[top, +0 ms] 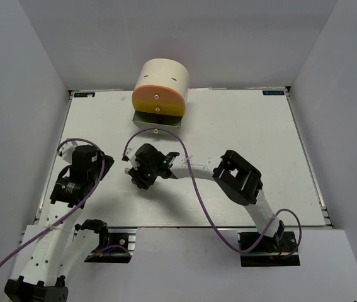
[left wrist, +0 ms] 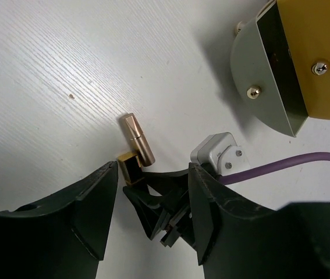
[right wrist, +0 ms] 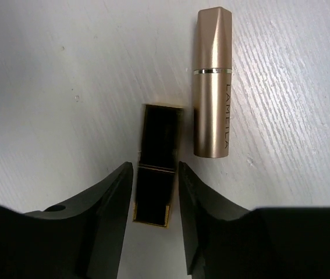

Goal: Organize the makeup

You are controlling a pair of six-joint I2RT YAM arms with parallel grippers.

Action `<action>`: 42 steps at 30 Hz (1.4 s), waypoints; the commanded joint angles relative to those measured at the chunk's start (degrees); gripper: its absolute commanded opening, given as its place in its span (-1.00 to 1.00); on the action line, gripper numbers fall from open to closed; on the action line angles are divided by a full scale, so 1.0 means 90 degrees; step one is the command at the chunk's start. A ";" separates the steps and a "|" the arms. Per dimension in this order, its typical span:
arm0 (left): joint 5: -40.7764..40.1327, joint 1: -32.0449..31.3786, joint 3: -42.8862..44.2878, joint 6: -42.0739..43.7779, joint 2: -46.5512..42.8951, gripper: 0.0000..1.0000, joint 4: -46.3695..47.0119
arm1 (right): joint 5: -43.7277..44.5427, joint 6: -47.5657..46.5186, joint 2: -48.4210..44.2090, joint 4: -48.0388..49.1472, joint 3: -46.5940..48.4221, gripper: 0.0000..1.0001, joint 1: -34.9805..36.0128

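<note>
Gold-black lipstick (right wrist: 160,139) lies flat on the tabletop (top: 247,138), about mid-table, on the near side of the cream half-round box (top: 160,82).

Key relation: its long axis runs in line with the reach of the right pincer (right wrist: 156,168). The fingers straddle its short width, one on each long side, over the half nearest the wrist. The gold-rimmed far end sticks out past the fingertips.

Right pincer is narrow, with its pads closing on both long faces. That reads as not yet gripped, and it looks to be resting on the tabletop.

Rose-gold lipstick (right wrist: 212,81) lies parallel and just beside it, with a thin gap between. It's offset further out, and most of its length is beyond the fingertips. My guess is that a tilted lift could nudge it, so pull straight up.

The lowest drawer (left wrist: 263,75) of the box is pulled out. It sits far of the lipsticks and slightly right in the top view, and it's the likely drop target.

Left pincer (left wrist: 153,171) is wide and holds nothing. It sits to the left and faces the pair, and no part of it touches either lipstick. The right arm is the nearer one and is already at the item. The left could take the rose-gold one afterwards.
</note>
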 commanded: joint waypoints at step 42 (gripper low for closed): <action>0.1702 0.0041 -0.1735 -0.1818 0.1929 0.23 0.2146 | 0.1008 -0.4453 -0.0732 0.1607 0.0992 -1.00 -0.2300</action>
